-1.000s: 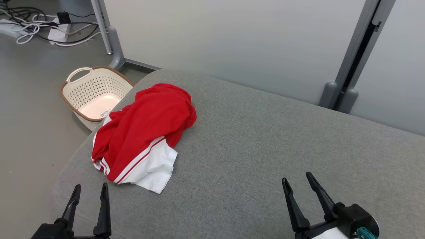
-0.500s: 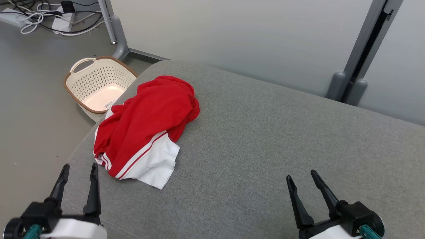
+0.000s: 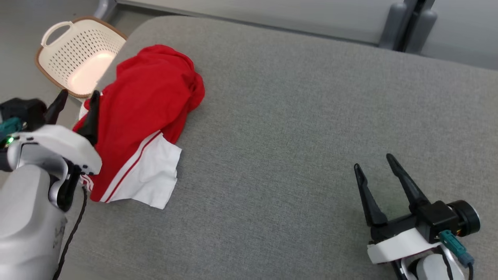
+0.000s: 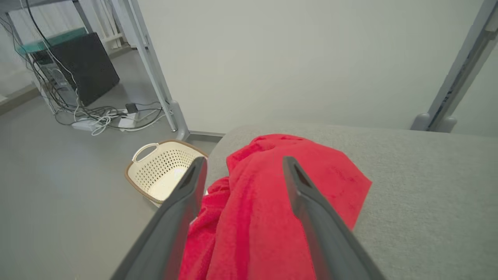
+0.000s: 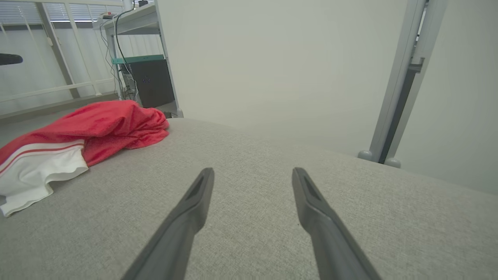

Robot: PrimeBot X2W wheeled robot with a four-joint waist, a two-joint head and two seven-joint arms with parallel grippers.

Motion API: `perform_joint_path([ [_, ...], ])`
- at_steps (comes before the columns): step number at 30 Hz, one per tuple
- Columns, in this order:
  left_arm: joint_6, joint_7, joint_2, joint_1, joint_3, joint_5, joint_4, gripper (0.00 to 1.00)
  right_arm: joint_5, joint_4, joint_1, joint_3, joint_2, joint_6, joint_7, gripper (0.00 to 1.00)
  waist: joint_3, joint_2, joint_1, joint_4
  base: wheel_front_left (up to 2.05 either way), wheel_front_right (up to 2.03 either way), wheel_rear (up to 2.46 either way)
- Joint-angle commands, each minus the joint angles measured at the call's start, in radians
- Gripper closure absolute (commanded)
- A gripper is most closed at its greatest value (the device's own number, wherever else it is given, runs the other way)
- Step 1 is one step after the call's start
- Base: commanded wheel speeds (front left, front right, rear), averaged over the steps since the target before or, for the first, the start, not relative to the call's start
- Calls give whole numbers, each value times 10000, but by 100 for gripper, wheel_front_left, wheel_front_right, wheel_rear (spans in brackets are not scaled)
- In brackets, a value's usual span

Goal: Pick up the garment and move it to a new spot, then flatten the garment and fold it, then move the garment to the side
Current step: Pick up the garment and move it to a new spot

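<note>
You'll find the garment (image 3: 148, 112) on the cushion (image 3: 295, 116). Basket (image 3: 83, 42): on the floor, behind-left of it. Left gripper (image 3: 79, 94): at its left edge. Right gripper (image 3: 372, 161): well right.

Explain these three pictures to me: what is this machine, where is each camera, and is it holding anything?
This is a wheeled robot with two arms, each ending in a two-fingered gripper. One picture looks down from its head; the other two look along each gripper's fingers from the wrists. A crumpled red and white garment lies on a grey padded surface, with a cream basket on the floor beside it. The left gripper is open above the garment's edge; the right gripper is open over bare padding. Neither holds anything.
</note>
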Motion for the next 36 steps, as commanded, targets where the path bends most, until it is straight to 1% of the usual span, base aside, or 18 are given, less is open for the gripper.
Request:
perform_joint_path([
  [1,-1,481,67,-574,-589,-687,443,0,-142,-65,-235,-98,-151,-3,-14,0,1041,0,-1,-434,0,0,0],
  [5,-1,1619,581,-1648,-1983,-2073,1201,0,-276,-181,-583,-116,-288,-3,-14,0,1676,0,-1,-648,0,0,0],
  [9,-1,2117,835,-2219,-2895,-3016,1783,0,-371,-221,-795,-152,-278,-3,-14,0,2038,0,-1,-825,0,0,0],
  [12,-1,2438,909,-2367,-3428,-3775,2068,0,-426,-244,-909,-174,-246,-3,-14,0,2194,0,-1,-939,0,0,0],
  [14,-1,2558,1030,-2403,-3796,-4142,2157,0,-462,-248,-936,-217,-240,-3,-13,0,2291,0,-1,-986,0,0,0],
  [19,-1,2135,1180,-2522,-4503,-4718,2408,0,-516,-277,-957,-361,-280,-5,-13,0,2421,0,-1,-1047,0,0,0],
  [20,-1,2135,1180,-2522,-4503,-4718,2408,0,-516,-277,-957,-361,-280,-5,-13,0,2421,0,-1,-1047,0,0,0],
  [21,-1,1656,1283,-2595,-4722,-4886,2380,53,-524,-271,-980,-390,-282,-5,-11,0,2417,0,-1,-1057,0,0,0],
  [22,-1,1446,1322,-2615,-4829,-4995,2395,100,-529,-266,-1001,-391,-266,-5,-11,0,2404,0,-1,-1061,0,0,0],
  [32,-1,-395,1901,-2778,-6099,-5524,2132,100,-365,-188,-924,-318,-32,-5,-13,0,1805,0,-1,-956,0,0,0],
  [36,-1,-630,2144,-2832,-6516,-5706,2070,100,-257,-128,-764,-306,53,-5,-13,0,1483,0,-1,-923,0,0,0],
])
